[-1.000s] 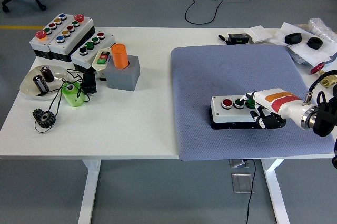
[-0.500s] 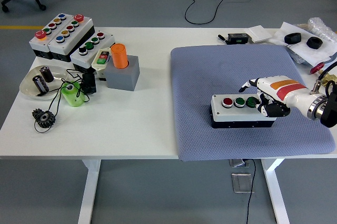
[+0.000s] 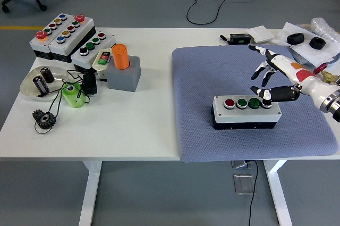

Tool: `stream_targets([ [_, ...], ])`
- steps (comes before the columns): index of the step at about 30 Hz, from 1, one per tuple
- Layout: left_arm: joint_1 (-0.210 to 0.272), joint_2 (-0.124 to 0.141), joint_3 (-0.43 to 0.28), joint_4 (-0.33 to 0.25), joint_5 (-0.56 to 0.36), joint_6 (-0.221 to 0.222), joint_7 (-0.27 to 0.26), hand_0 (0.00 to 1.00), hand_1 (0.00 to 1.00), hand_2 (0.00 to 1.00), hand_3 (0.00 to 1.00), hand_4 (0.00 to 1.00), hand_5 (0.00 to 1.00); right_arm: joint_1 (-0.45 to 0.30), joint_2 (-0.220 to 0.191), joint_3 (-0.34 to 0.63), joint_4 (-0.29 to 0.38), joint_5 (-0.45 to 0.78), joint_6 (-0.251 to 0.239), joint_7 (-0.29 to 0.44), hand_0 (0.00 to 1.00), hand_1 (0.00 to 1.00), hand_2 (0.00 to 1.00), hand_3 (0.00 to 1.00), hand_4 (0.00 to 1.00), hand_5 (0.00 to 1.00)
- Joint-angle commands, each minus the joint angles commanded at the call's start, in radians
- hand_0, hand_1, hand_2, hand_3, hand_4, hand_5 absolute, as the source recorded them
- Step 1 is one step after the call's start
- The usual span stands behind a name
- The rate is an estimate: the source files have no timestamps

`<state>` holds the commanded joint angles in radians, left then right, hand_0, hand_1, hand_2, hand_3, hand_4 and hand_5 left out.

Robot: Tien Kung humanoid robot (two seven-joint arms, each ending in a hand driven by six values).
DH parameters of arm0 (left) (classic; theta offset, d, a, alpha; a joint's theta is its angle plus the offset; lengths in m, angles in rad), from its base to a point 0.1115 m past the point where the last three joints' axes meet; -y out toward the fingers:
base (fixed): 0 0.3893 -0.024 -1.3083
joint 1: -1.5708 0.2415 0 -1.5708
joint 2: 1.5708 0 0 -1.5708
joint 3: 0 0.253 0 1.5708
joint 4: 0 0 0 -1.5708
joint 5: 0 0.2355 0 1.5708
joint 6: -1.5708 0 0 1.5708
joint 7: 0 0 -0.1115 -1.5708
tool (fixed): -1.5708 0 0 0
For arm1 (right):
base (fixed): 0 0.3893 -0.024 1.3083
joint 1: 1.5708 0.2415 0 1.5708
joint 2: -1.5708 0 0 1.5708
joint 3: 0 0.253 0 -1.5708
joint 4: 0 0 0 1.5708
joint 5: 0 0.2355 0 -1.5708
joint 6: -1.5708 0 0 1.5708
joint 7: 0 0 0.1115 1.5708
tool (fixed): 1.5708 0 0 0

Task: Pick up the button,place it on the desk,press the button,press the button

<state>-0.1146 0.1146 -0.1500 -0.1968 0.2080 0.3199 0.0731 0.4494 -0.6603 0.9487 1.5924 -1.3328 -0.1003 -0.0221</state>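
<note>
Button box (image 3: 246,112) alone on grey mat (image 3: 212,72) — right hand (image 3: 276,74) spread above.

— How many button boxes do we count?
— Four: one on the blue mat (image 3: 234,72), namely the four-button box (image 3: 246,111), and three at the table's (image 3: 143,130) far left (image 3: 66,37).
— And hands?
— We see one hand (image 3: 276,74). Also one orange cylinder (image 3: 121,56), one gear (image 3: 44,118), one green holder (image 3: 73,94).
</note>
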Motion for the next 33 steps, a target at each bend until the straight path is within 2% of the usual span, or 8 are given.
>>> stream_targets([
  [3,0.000,0.000,-0.002,0.000,-0.001,0.000,-0.001,0.602,0.543,0.500,0.456,0.276,0.987,-0.025,0.017,0.038,-0.007,0.124,-0.030,0.041,0.754,0.767,0.903,0.996,0.749,0.147],
  [4,0.000,0.000,-0.002,0.000,-0.002,0.000,-0.001,0.602,0.541,0.501,0.456,0.276,0.986,-0.029,0.019,0.045,-0.009,0.169,-0.035,0.047,0.780,0.793,0.910,0.947,0.752,0.176],
  [12,0.000,0.000,0.001,-0.001,-0.002,-0.001,0.000,0.602,0.542,0.500,0.455,0.277,0.983,-0.050,0.046,0.087,-0.024,0.507,-0.088,0.063,0.782,0.798,0.889,0.920,0.743,0.180],
  [25,-0.003,0.001,-0.005,0.000,0.002,0.000,-0.002,0.602,0.541,0.500,0.454,0.278,0.982,-0.043,0.058,0.091,-0.030,1.039,-0.093,0.071,0.789,0.794,0.872,0.901,0.726,0.194],
  [33,-0.003,0.001,-0.005,0.000,0.003,0.001,-0.002,0.601,0.540,0.500,0.453,0.279,0.982,-0.048,0.066,0.120,-0.050,1.051,-0.104,0.064,0.800,0.799,0.870,0.876,0.722,0.212],
])
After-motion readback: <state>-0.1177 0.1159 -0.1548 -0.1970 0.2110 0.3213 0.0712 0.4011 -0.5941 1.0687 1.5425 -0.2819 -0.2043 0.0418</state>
